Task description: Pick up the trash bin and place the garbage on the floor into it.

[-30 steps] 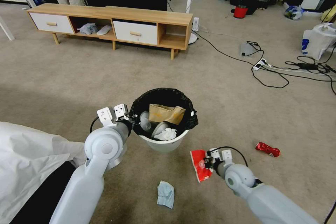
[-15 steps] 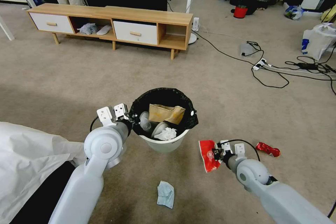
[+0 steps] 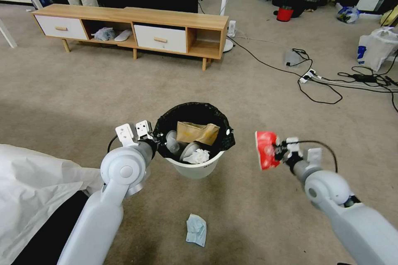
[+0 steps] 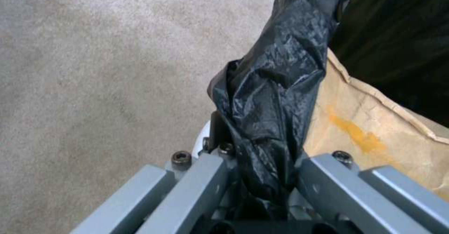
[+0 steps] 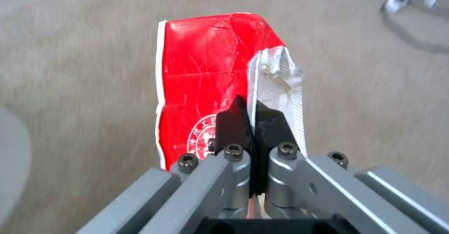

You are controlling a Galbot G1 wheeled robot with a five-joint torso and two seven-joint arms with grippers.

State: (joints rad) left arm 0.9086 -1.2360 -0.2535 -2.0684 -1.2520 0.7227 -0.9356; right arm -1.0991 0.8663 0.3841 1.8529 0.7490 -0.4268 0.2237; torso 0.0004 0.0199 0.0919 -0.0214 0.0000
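Now that the right gripper [image 3: 277, 152], jaws pinched shut on the red packet [image 3: 265, 149], has lifted it off the carpet to the bin's [image 3: 195, 167] three o'clock, dropping it in seems next; the left gripper [image 3: 154, 140] stays clamped on the bin's rim.

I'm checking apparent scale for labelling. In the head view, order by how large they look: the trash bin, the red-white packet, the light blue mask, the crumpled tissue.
1. trash bin
2. red-white packet and light blue mask: alike, and the packet is lifted nearer the camera, so unranked
3. crumpled tissue

Pale grey-white rounded arms — black cables looping at the wrists; grey metal gripper links (dark hex screws), black pads.
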